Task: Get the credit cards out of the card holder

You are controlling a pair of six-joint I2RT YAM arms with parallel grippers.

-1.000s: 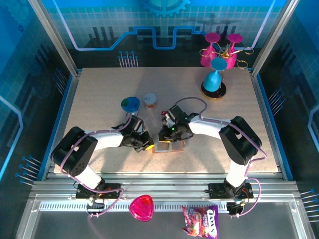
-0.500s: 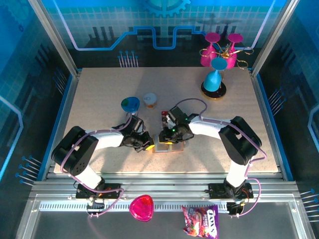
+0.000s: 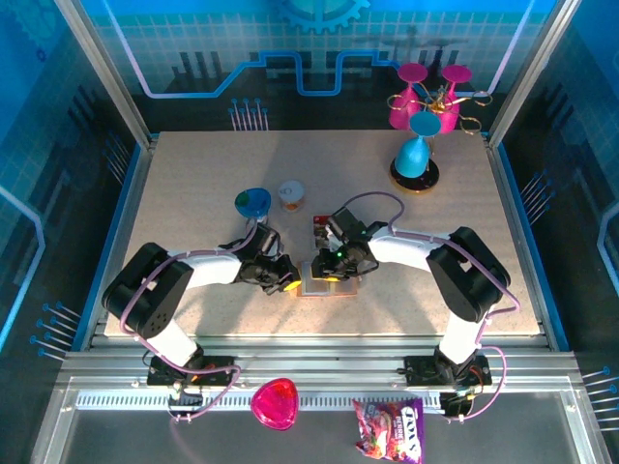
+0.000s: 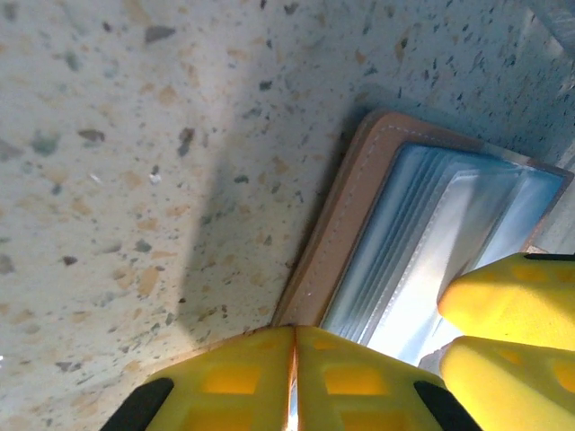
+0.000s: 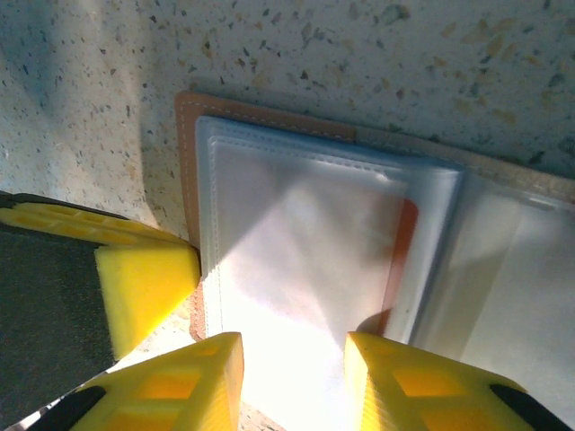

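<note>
Right wrist view showed the holder [image 5: 260, 112] lying open on the table [image 5: 404, 54], an orange card [image 5: 407, 256] tucked in a clear sleeve [image 5: 305, 233]. The right gripper [image 5: 294, 350] hung over it, jaws partly apart and empty. The left gripper [image 4: 294, 346] had its jaws closed together at the holder's corner.

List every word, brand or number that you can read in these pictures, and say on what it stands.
Snack bag: pale lettering, too blurred to read.
Dark card on the table: pale marks, too small to read.
Card holder: no text on the parts that show.
</note>
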